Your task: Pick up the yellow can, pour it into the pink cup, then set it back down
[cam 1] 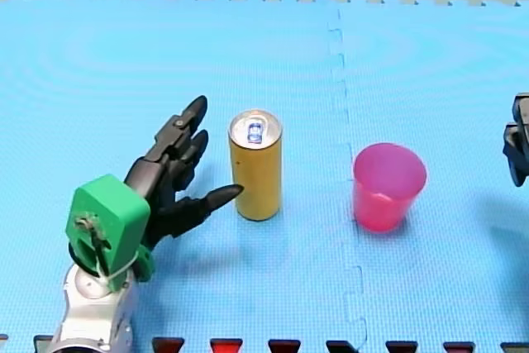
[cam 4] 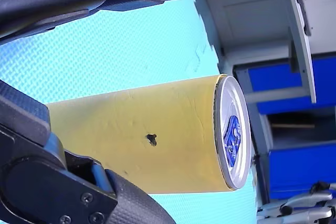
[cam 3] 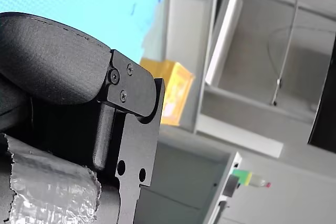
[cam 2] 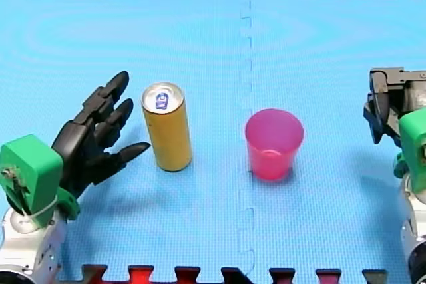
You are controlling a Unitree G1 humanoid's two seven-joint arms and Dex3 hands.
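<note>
Yellow can (cam 1: 256, 171): one, upright on the blue foam mat (cam 1: 331, 64), left of centre, silver lid with a blue tab facing up.

Pink cup (cam 1: 387, 188): one, upright, mouth up, right of the can and well apart from it; a mat seam runs between them.

My left hand (cam 1: 178, 179): just left of the can, uncurled and gripping nothing. The thumb (cam 1: 219, 197) reaches to the can's lower left side; I cannot tell whether it touches. In the second wrist view the can lies between my thumb and the other fingers.

My right hand (cam 2: 386, 108): at the mat's right edge, well apart from the cup; whether it is spread or closed I cannot tell.
</note>
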